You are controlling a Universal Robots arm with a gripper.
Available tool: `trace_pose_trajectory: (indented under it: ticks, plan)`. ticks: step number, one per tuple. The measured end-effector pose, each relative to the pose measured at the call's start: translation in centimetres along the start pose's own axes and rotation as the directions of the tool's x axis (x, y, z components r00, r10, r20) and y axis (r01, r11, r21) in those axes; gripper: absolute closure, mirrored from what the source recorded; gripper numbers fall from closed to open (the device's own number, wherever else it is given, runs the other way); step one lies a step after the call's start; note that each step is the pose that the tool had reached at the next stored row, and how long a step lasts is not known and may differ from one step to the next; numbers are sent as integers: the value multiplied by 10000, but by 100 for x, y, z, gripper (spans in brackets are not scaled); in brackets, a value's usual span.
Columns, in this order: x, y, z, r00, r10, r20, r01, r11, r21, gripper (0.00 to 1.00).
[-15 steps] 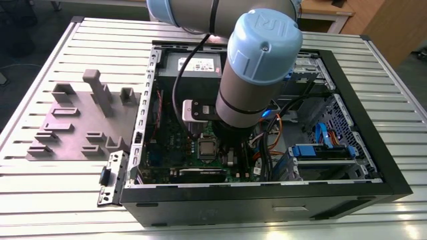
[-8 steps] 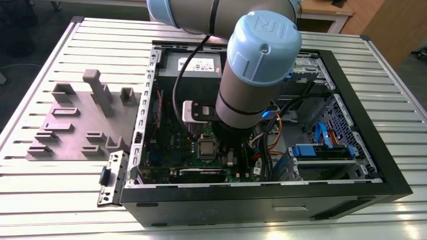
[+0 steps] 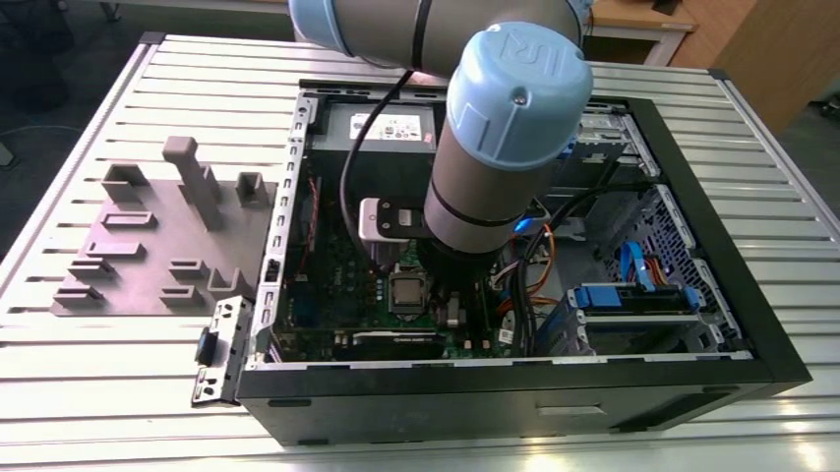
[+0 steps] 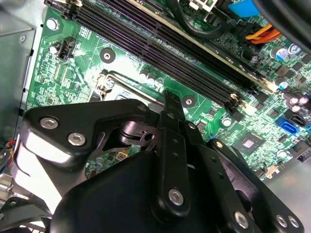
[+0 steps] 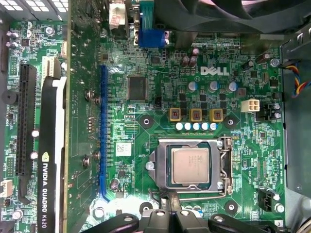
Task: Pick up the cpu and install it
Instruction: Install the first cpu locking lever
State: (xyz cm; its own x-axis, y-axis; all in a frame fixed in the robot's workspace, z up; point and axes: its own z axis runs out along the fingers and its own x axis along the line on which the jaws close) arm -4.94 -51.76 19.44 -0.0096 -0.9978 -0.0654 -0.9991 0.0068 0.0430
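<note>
I have the arm reaching down into the open black computer case [image 3: 525, 388], which lies on its side on the ribbed metal counter [image 3: 118, 364]. My landmark is the green motherboard [image 5: 160, 63]. On it, in the first wrist view, the small square cpu with the pale silver-grey metal top [image 5: 190, 165] sits flat inside the rectangular silver metal socket frame [image 5: 224, 167], near the board's middle. The gripper [image 5: 169, 213] hangs just beside that frame, close to its edge and apart from the chip. Its jaws are pressed together.

Around the socket on the motherboard I see three yellow square components in a row [image 5: 196, 114] beside the frame and a long blue slot [image 5: 103, 133] further off. Past that slot a black graphics card [image 5: 50, 155] stands on edge. In the second wrist view, long dark memory slots [image 4: 165, 48] run across the board beyond the gripper body. In the exterior view, black and orange cables [image 3: 545, 265] crowd the case next to the arm's grey wrist [image 3: 493, 187], which covers much of the board. A matte grey plastic fixture with raised blocks [image 3: 145, 246] lies on the counter right beside the case.
</note>
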Motion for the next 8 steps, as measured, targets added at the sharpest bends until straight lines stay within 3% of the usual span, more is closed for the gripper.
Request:
trace_pose_trajectory:
  ticks: [8]
  plan:
    - [-14, -4, 19, 10000, 1, -17, -1, 10000, 0, 89]
